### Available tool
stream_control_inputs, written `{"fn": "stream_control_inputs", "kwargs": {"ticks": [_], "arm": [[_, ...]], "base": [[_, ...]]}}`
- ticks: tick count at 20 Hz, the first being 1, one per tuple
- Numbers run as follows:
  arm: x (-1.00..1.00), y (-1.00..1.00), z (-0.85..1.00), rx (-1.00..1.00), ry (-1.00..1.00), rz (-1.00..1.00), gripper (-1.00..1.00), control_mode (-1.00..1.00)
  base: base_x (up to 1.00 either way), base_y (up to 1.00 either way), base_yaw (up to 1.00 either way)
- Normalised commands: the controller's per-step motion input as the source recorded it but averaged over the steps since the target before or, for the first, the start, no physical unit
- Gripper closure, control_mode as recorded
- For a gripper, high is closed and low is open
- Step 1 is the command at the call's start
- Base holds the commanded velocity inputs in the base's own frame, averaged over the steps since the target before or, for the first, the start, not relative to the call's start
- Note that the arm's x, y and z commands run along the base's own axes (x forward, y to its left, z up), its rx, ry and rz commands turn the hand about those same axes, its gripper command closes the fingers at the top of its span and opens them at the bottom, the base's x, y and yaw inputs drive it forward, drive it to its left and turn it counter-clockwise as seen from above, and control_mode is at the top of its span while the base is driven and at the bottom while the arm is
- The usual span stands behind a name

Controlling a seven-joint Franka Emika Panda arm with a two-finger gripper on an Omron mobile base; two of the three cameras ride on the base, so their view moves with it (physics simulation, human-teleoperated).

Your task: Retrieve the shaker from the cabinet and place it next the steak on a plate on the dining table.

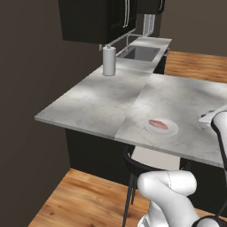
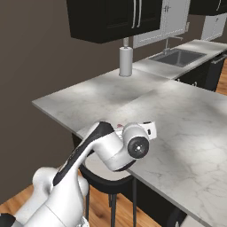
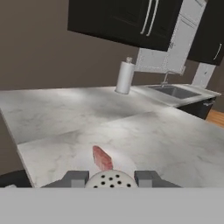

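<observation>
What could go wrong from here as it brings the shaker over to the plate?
The shaker sits between the fingers by its cap end; a loose grip could let it slip. The steak covers much of the plate, which lies near the dining table edge, so a low approach might nudge it or leave the shaker resting on the meat.

A home kitchen: marble counter [image 1: 102, 99], steel sink [image 1: 141, 53], black wall cabinets [image 1: 95, 20], wood floor [image 1: 84, 199]

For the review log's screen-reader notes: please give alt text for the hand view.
The gripper is shut on the shaker, its holed cap between the fingertips, low over the dining table. Just beyond lies the steak; farther back stand a tall pale cylinder and the cabinet.
</observation>
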Motion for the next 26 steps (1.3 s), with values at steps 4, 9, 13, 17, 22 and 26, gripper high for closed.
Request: {"fn": "stream_control_inputs", "kwargs": {"ticks": [4, 9, 13, 17, 22, 26], "arm": [[0.3, 0.0, -0.31, 0.0, 0.0, 0.02, 1.0, -1.0], [0.31, -0.04, -0.27, 0.0, 0.0, 0.03, 1.0, -1.0], [0.27, -0.07, -0.24, 0.0, 0.0, 0.03, 1.0, -1.0], [0.21, -0.13, -0.21, 0.0, 0.0, 0.04, 1.0, -1.0], [0.16, -0.23, -0.14, 0.01, 0.0, 0.05, 1.0, -1.0], [0.12, -0.23, -0.08, 0.02, 0.0, 0.08, 1.0, -1.0]], "base": [[0.0, 0.0, 0.0], [0.0, 0.0, 0.0], [0.0, 0.0, 0.0], [0.0, 0.0, 0.0], [0.0, 0.0, 0.0], [0.0, 0.0, 0.0]]}}
